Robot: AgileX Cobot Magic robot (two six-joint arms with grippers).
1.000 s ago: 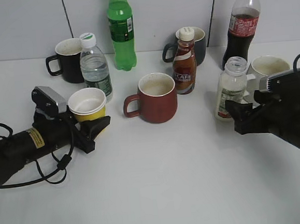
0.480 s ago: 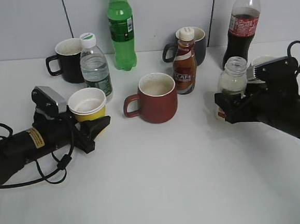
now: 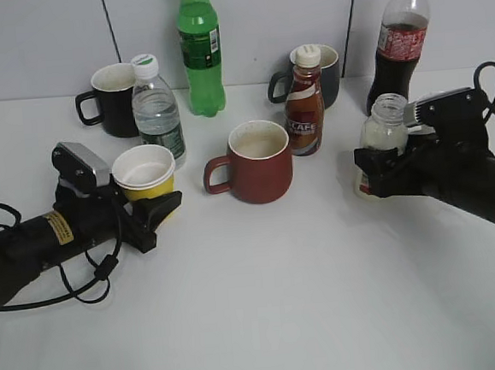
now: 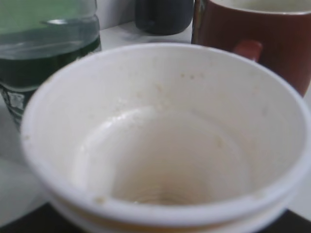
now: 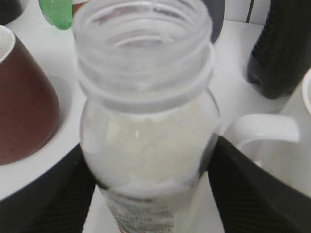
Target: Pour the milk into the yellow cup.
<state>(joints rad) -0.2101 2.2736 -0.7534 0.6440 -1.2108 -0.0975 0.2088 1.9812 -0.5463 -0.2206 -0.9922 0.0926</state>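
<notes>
White tabletop (image 3: 265,303) | clear plastic milk bottle (image 5: 146,141), ribbed neck | gripper (image 3: 375,171) apparently clasping

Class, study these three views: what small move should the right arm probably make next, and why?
Probably slide the milk bottle a little left along the table. The right gripper has its fingers on both sides of the upright bottle, and the left gripper holds the empty yellow cup.

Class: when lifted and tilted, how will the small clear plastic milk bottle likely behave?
The small clear plastic milk bottle has no cap, so tilting would probably spill milk readily. It looks thin-walled, so the right hand might dent it. Partly full, it is likely light.
</notes>
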